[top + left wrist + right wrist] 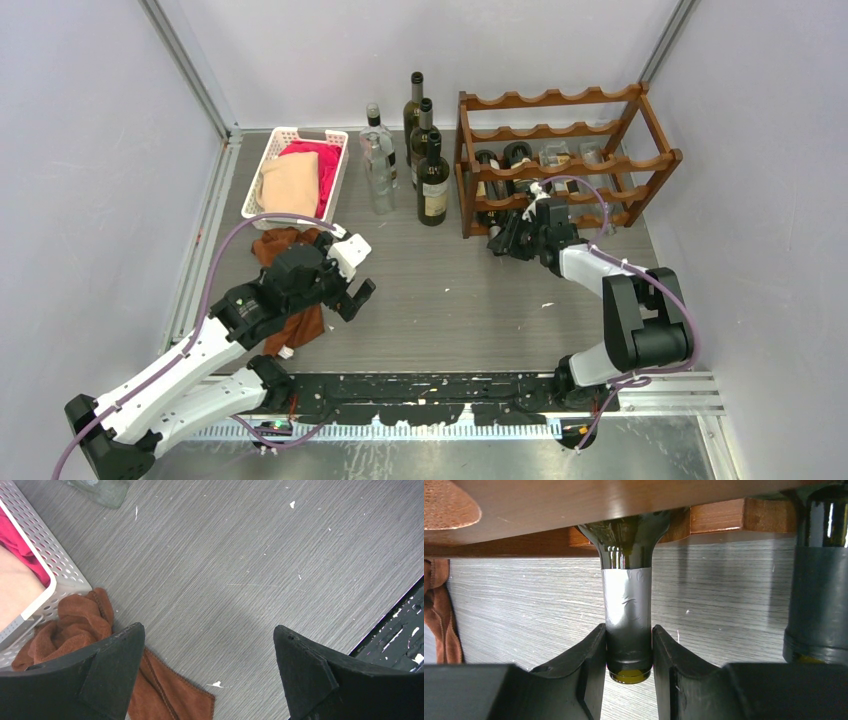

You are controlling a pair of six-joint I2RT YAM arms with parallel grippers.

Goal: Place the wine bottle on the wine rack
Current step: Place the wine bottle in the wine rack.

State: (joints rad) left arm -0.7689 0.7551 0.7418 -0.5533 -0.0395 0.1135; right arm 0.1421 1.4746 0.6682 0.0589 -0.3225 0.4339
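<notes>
1. At the low front of the wine rack [565,135], my right hand [629,647] is gripping the wine bottle [626,595] by its grey-wrapped neck. One finger is pressing on each side just above the mouth.
2. That bottle is lying on its side low in the rack. Its shoulder is passing under a wooden rail and its neck is sticking out toward my arm.
3. Another dark bottle [819,600] is lying just beside it on the right, neck also pointing outward.
4. From above I am seeing more bottles lying across the rack, though I cannot count them surely.
5. My left hand [345,280] is hovering wide open over the worktop [450,300], holding nothing. It is well apart from the rack.
6. A brown cloth [75,622] is lying crumpled on the worktop, partly under one finger of that hand.
7. A white basket [270,165] is sitting against the cloth's far edge, holding red and cream fabric.
8. Between the basket and the rack, a group of upright bottles [432,180] is standing, two clear and the others dark.
</notes>
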